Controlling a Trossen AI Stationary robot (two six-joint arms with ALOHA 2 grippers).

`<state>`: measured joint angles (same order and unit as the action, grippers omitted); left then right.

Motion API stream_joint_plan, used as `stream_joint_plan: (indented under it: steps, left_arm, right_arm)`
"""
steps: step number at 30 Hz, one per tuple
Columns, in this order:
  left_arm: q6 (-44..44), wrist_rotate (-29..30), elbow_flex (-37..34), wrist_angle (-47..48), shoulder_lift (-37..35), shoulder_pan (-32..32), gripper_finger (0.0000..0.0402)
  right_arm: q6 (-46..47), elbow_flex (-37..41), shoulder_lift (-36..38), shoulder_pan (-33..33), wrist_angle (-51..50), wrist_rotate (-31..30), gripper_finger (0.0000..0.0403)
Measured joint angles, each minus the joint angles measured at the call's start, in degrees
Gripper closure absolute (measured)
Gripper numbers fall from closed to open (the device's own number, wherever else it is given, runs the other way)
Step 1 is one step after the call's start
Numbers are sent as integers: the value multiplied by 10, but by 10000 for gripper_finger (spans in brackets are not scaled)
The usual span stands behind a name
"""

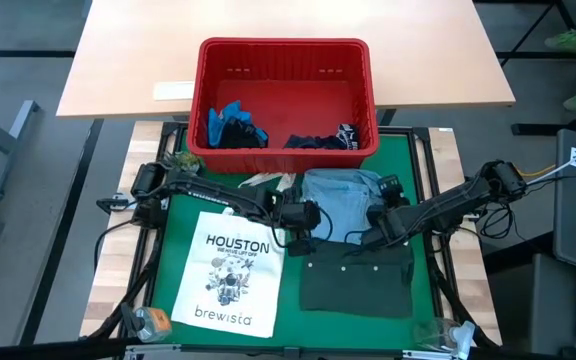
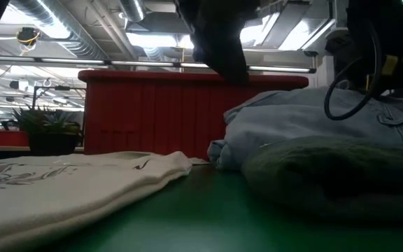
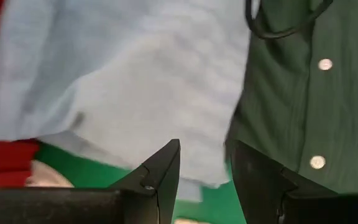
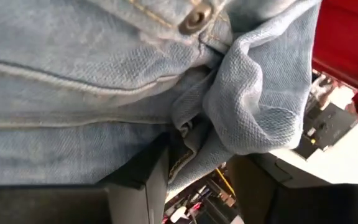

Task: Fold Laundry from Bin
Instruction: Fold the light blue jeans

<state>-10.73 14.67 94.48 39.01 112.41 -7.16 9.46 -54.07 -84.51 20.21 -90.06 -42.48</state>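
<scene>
Seen from above at twelve o'clock on the work surface: the red rectangular plastic bin (image 1: 284,58) with slotted sides and a thick rim, half on the pale wooden tabletop (image 1: 148,50), half over the green mat (image 1: 183,225); inside it, a crumpled bright blue garment (image 1: 233,122) at nine o'clock and a dark navy garment (image 1: 323,140) at four o'clock. Just below the bin, toward the mat's centre, lay the light blue denim jeans (image 1: 340,195) in a rumpled heap; touching them at six o'clock, folded, the dark green buttoned shirt (image 1: 356,278). At eight o'clock on the mat lay the white tote bag (image 1: 230,268) printed HOUSTON brewista. Reached in from nine o'clock, the left gripper (image 1: 303,222), at the denim jeans' lower left corner; in its wrist view, dark fingers (image 3: 160,171) stood apart with a gap between, denim edge (image 3: 123,93) and green shirt (image 3: 303,93) just ahead, nothing clamped. Reached in from three o'clock, the right gripper (image 1: 380,222), at the denim's right edge; in its wrist view, fingers (image 4: 145,171) parted with a fold of denim (image 4: 241,106) hanging between them, whether pinched or loose could not be told. From table height, denim (image 2: 299,115) piled on green cloth (image 2: 334,171), bin wall (image 2: 152,112) behind, a potted plant (image 2: 47,126) at nine o'clock.
</scene>
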Motion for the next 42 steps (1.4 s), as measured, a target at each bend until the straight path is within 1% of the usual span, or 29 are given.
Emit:
stream_joint_plan:
  steps: [5, 10, 13, 16, 20, 23, 26, 31, 34, 37, 39, 42]
  left_arm:
    - [-8, 6, 0, -19, 25, -13, 266]
    - [-8, 9, 0, -42, 54, -8, 266]
    - [-8, 18, 0, -46, 70, 0, 266]
    - [-9, 37, 0, -52, 87, 10, 266]
    - [-13, 40, 0, -54, 112, 23, 266]
    - [-34, 37, 1, -56, 128, 28, 266]
    - [-41, 38, 2, -56, 137, 27, 266]
    - [-42, 46, 2, -44, 138, 16, 266]
    - [-42, 39, 2, -40, 138, 8, 267]
    - [-46, 4, 2, -37, 138, 1, 267]
    - [-58, -19, 2, -33, 138, -5, 267]
    - [-78, -71, 2, -30, 138, -15, 267]
  right_arm:
    - [-40, -34, 0, 0, -2, 6, 249]
    - [-104, -80, 3, 0, 0, 5, 249]
    - [-129, -98, 10, 0, -2, -15, 249]
    - [-119, -110, 20, 0, 3, -24, 249]
    - [-34, -117, 20, 0, 37, -25, 249]
    - [-22, -92, 20, 0, 119, -25, 249]
    - [-23, -45, 20, -5, 192, -25, 249]
    - [-1, 52, 20, -27, 264, 2, 249]
    - [9, 110, 20, -40, 318, 44, 249]
    - [9, 152, 20, -45, 365, 104, 249]
    - [8, 167, 20, -45, 383, 138, 249]
    - [-9, 166, 21, -34, 388, 179, 249]
